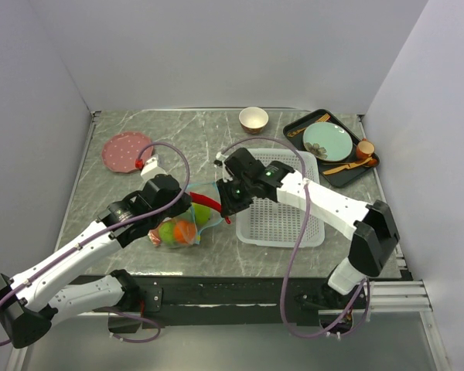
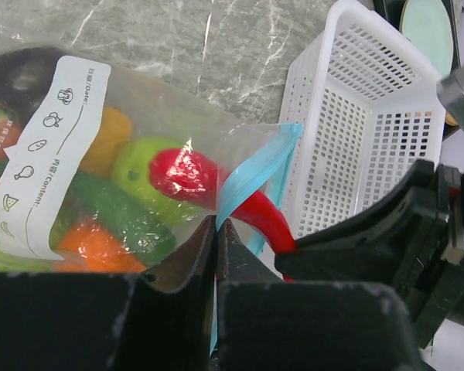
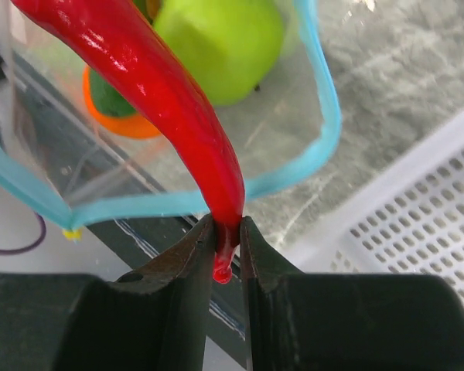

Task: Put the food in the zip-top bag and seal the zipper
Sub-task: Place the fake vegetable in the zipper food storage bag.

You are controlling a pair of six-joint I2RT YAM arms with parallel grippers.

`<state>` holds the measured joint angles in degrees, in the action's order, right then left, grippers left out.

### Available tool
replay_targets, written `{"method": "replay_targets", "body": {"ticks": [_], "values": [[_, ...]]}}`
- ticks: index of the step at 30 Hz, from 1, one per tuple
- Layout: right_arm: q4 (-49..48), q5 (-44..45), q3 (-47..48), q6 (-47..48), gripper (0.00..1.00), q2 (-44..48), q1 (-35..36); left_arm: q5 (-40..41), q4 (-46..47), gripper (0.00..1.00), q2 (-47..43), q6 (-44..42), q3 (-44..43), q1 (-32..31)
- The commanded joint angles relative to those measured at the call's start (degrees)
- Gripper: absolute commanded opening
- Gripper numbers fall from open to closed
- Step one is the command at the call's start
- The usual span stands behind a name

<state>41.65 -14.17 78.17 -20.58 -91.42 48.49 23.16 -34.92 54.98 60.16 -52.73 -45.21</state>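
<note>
The clear zip-top bag (image 1: 179,226) lies left of the table's centre, its mouth facing right and held up. My left gripper (image 2: 216,226) is shut on the teal zipper (image 2: 236,182) strip at the mouth's near edge. My right gripper (image 3: 227,226) is shut on the thin end of the red chili (image 3: 166,104). The chili's thick end reaches through the open mouth, over the zipper (image 3: 139,206). Inside the bag lie a green apple (image 3: 224,39), an orange (image 2: 93,249), a green pepper (image 2: 116,212) and a dark brown piece (image 2: 19,73). From above, the chili (image 1: 201,201) bridges both grippers.
A white perforated basket (image 1: 282,212) stands just right of the bag, under my right arm. A pink plate (image 1: 126,151) sits at the back left and a small bowl (image 1: 253,118) at the back middle. A black tray (image 1: 330,166) with a teal plate is at the back right.
</note>
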Motion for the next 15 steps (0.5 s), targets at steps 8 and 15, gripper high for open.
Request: {"method": "replay_targets", "body": {"ticks": [8, 15], "values": [[-2.88, -1.11, 9.72, -3.24, 0.27, -5.34, 1.17, -0.92, 1.17, 0.07, -0.14, -1.45, -2.03, 0.04], [-6.84, -3.22, 10.42, -5.79, 0.28, -7.46, 1.87, 1.18, 1.08, 0.07, -2.51, -0.49, -1.06, 0.04]]}}
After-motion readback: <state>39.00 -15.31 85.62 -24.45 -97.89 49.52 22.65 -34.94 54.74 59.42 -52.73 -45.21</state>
